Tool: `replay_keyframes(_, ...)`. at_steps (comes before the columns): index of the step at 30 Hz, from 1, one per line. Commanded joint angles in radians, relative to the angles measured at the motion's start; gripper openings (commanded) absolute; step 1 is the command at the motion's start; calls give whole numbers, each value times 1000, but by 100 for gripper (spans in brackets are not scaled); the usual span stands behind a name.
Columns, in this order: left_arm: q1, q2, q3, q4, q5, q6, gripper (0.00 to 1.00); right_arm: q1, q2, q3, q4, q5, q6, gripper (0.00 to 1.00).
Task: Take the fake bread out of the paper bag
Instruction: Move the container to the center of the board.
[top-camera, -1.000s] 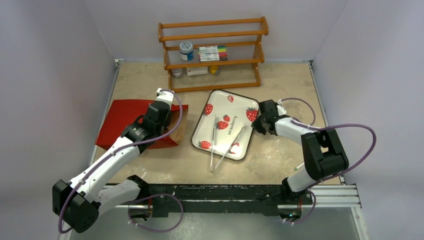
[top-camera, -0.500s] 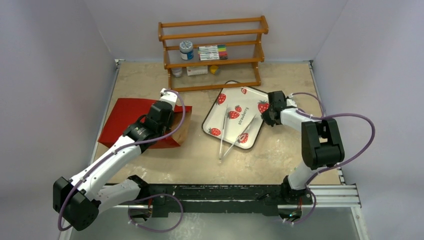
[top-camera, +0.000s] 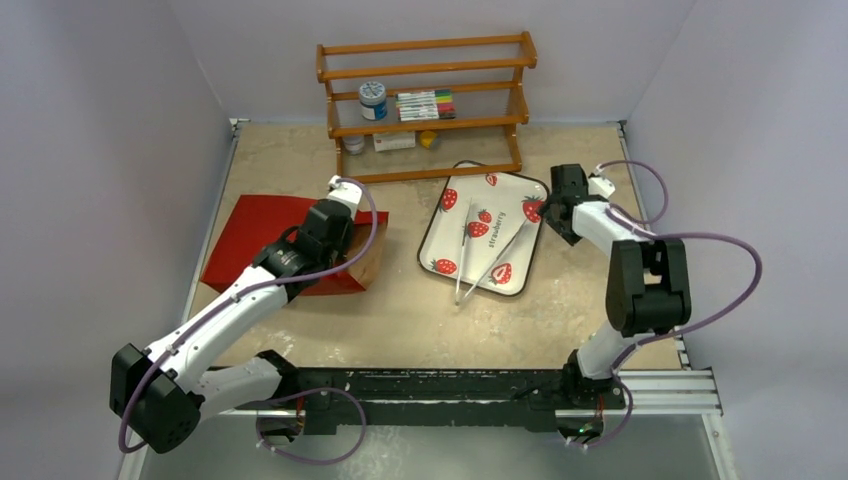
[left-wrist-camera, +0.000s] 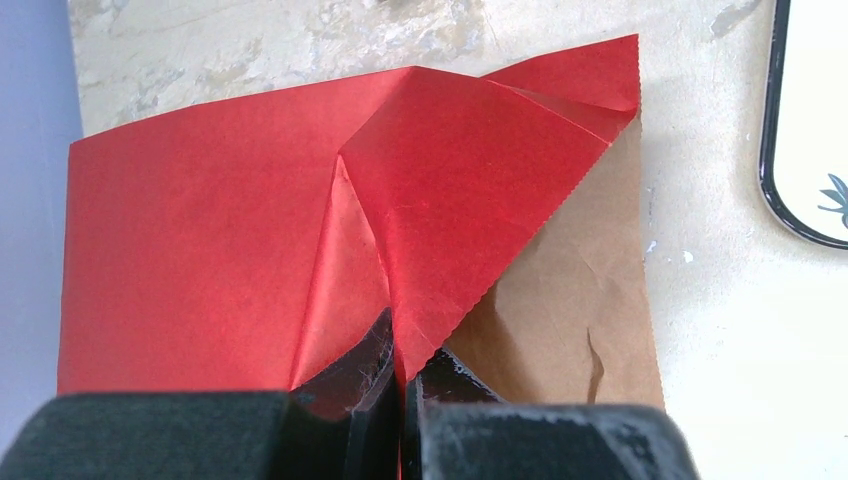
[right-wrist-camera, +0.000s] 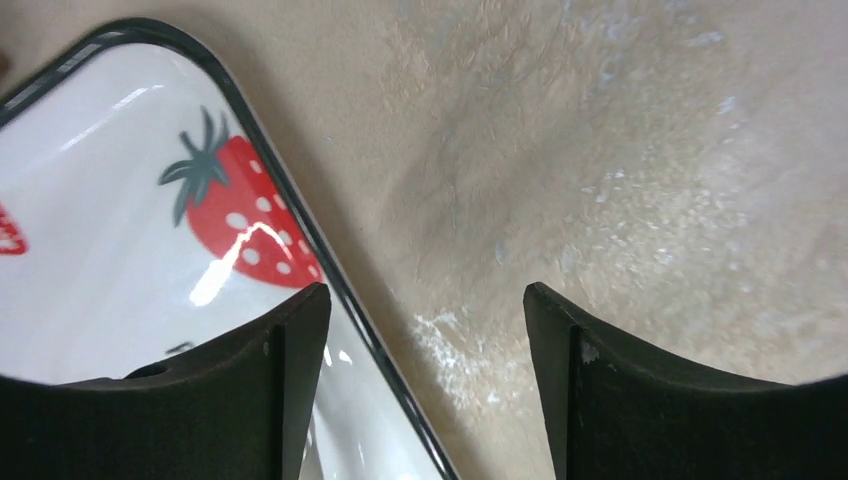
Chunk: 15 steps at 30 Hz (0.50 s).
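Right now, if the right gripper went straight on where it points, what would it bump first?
The right gripper, jaws open, would probably hit the speckled beige tabletop. One finger overlaps the black-rimmed white strawberry tray and might clip its edge; depth unclear.

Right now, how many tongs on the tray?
1 pair of tongs on the tray: one arm lengthwise, joined end past the near rim; the other diagonal, right of it. None looks hidden.

Left arm (top-camera: 230, 310) stretches low from its base toward 1 o'clock. The left gripper (left-wrist-camera: 400, 370) has its jaws closed (no gap visible) on a fold of the paper bag (left-wrist-camera: 200, 250). Right arm (top-camera: 640, 290) folds at the elbow, forearm pointing toward 11 o'clock. The right gripper (right-wrist-camera: 427, 300), angled downward, has its jaws parted and holds nothing.
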Motion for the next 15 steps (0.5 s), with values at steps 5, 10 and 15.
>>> replay_keyframes(5, -33, 20, 45, 78, 50, -43, 0, 69, -265, 15, -115, 68, -55, 74)
replay_keyframes(10, -72, 59, 56, 80, 49, -48, 0, 262, -347, 12, -193, 66, 20, 74)
replay_keyframes(15, -106, 73, 63, 72, 18, -55, 0, 489, -364, -23, -174, 35, 100, 69)
